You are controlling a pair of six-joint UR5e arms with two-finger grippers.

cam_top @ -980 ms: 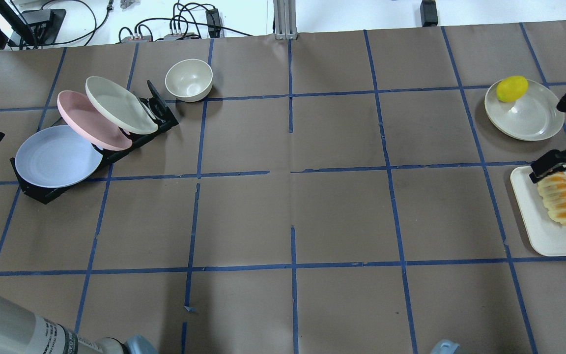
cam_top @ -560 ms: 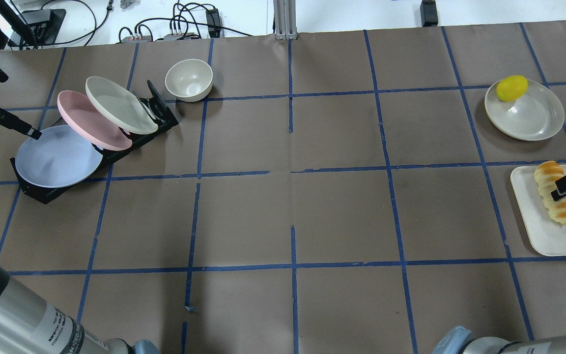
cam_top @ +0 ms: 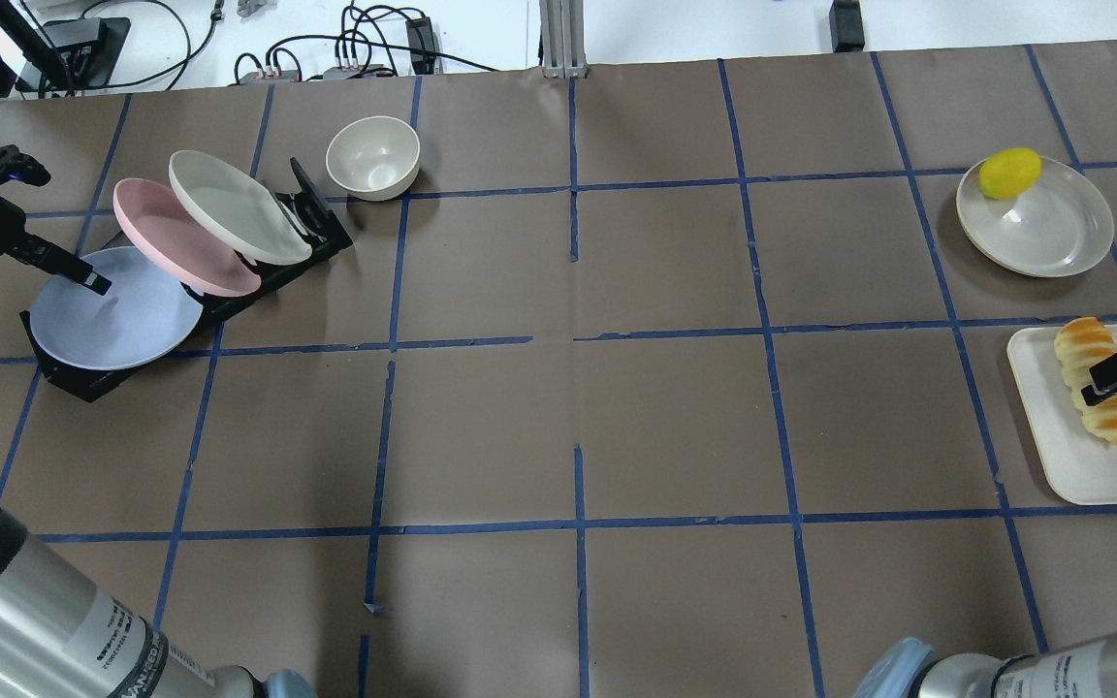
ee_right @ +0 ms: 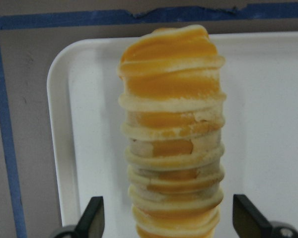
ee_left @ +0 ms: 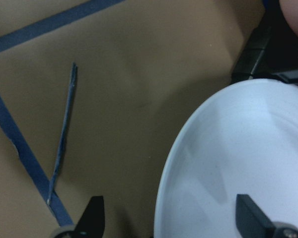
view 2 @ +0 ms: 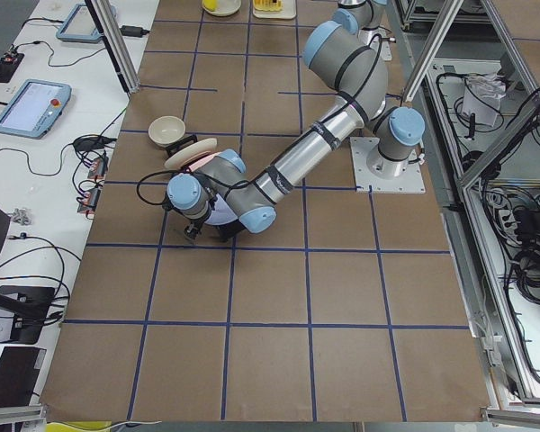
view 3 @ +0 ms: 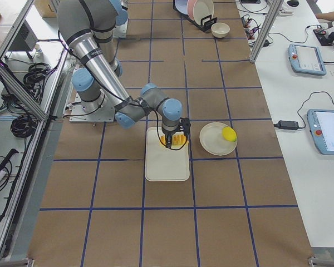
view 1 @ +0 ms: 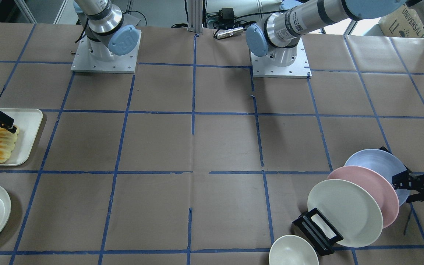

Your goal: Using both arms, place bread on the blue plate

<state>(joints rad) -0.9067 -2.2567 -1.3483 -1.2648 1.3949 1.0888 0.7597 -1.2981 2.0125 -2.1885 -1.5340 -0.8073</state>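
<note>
Left hand (ee_left: 169, 203), spread: newly astride round pale-blue plastic plate (ee_left: 238, 148), 10 o'clock rim. Right hand (ee_right: 167, 201), spread: shifted mid ridged orange-cream loaf (ee_right: 171, 124). Grasps pending.

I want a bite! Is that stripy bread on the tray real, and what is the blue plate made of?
The bread looks like a toy, perhaps foam or soft plastic: its ridges are smooth and even, and the orange looks painted on. I can't be sure. The blue plate looks like matte plastic: dull, even colour with no sharp shine.
</note>
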